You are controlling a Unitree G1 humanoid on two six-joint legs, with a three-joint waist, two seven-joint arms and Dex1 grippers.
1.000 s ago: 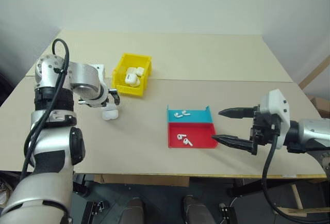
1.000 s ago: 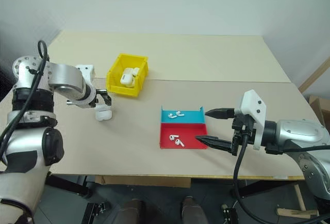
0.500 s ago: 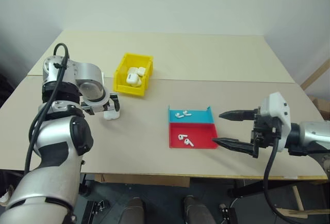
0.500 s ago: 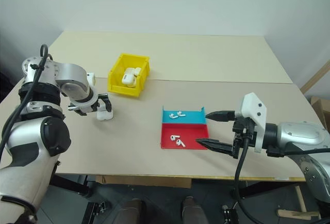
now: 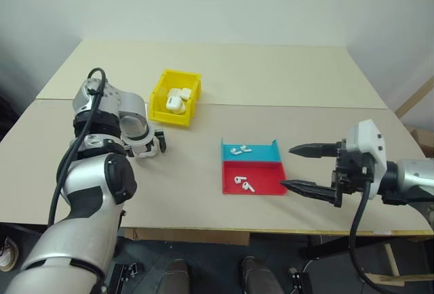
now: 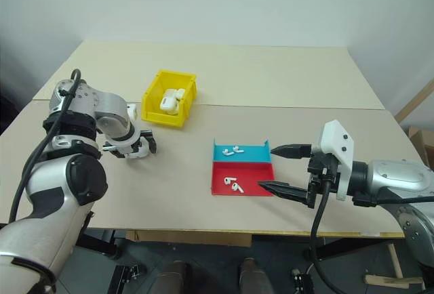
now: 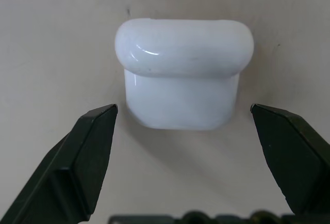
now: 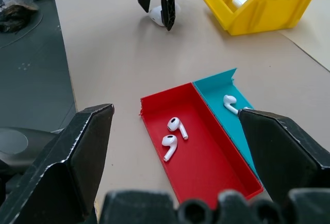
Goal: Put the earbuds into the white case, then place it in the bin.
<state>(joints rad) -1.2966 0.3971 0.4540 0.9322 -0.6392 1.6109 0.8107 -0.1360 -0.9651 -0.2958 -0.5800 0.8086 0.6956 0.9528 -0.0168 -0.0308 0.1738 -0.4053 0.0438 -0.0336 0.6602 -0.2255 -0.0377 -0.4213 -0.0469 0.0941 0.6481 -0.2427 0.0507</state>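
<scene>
Case (image 7: 183, 74) sits on the worktop (image 5: 271, 70) at middle left between the wide-open left tool (image 7: 196, 131) tips, so it should squeeze gently on both sides, keeping it straight.

Looks like a robot test lab/workroom — not a home. Plain beige table (image 5: 271, 70) made of two boards butted together w/ a seam across it, set against bare white walls. Beyond the table's right edge, a length of bare timber (image 5: 415, 95) leans. Under its front edge: dark floor w/ black stand feet (image 5: 125, 277). On the table, props laid out like a trial setup — small yellow bin (image 5: 175, 97) w/ white cases in it, and right of the bin a teal-and-red tray (image 5: 261, 172) w/ earbuds (image 5: 243, 183).
</scene>
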